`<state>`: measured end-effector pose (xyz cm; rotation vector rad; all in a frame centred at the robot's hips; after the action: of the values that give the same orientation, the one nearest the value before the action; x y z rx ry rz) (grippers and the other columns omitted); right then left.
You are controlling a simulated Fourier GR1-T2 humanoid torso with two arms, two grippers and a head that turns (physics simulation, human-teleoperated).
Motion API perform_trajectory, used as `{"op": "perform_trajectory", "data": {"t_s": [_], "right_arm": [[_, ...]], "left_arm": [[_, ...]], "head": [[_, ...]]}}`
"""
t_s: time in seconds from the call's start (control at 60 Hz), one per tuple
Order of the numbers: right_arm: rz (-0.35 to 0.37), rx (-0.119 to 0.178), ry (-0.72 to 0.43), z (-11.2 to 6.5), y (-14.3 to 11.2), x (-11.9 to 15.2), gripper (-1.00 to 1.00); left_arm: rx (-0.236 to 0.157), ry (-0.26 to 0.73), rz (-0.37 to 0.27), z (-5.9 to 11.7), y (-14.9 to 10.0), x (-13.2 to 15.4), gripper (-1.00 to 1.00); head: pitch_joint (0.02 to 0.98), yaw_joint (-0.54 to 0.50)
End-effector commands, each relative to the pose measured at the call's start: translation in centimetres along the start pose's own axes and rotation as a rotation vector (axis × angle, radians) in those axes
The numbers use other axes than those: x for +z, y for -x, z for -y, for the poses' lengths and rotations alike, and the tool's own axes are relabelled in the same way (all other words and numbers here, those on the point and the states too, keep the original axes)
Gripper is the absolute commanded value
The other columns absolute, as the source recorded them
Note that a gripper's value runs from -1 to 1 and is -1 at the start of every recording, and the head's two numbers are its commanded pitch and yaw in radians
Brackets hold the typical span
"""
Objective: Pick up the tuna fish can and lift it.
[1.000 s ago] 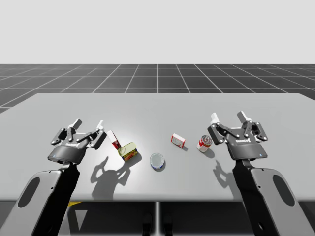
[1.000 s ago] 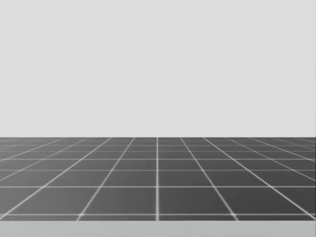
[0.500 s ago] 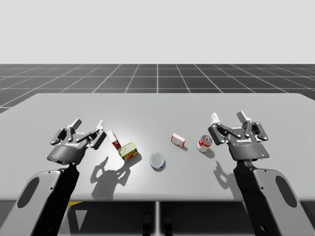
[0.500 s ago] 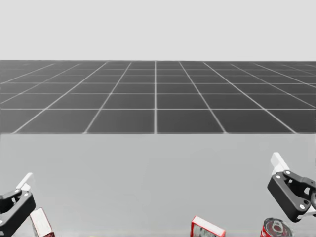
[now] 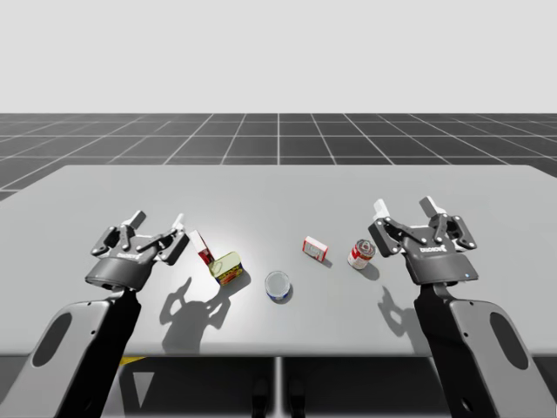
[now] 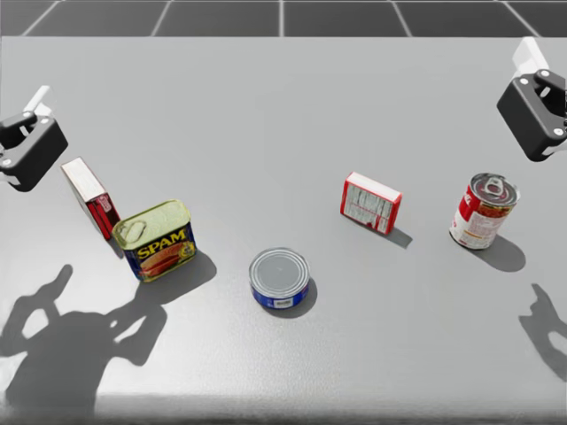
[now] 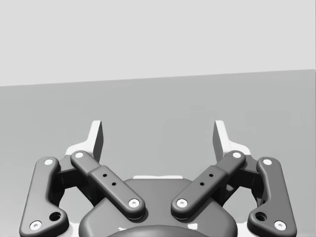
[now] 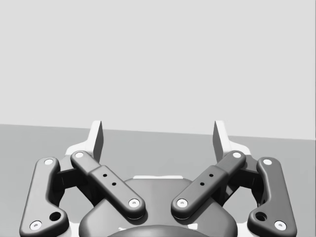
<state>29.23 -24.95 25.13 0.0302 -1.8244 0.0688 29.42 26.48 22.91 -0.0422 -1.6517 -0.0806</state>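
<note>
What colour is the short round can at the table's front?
The short round can is blue, silver-topped; head view best.

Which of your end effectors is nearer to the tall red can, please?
Right. My right end effector is just right of the tall red can; my left end effector is far to its left, beyond the low blue can and the yellow can.

Left tool (image 5: 157, 218) and right tool (image 5: 404, 205) both wide open, empty, well apart.

The head view's side edges cut off most of my left gripper (image 6: 27, 137) and right gripper (image 6: 534, 102).
</note>
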Motion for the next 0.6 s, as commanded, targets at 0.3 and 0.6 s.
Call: {"op": "perform_trajectory", "data": {"t_s": [0.3, 0.6], "right_arm": [[-0.056, -0.015, -0.029, -1.2, -0.2, 0.1, -1.0], [-0.152, -0.04, -0.243, -2.8, -2.2, 4.0, -1.0]], "left_arm": [[-0.005, 0.01, -0.012, 0.3, 0.4, -0.2, -1.0], [0.003, 0.01, -0.01, 0.2, 0.3, -0.2, -1.0]], "head": [[0.924, 0.03], [0.917, 0.02]]}}
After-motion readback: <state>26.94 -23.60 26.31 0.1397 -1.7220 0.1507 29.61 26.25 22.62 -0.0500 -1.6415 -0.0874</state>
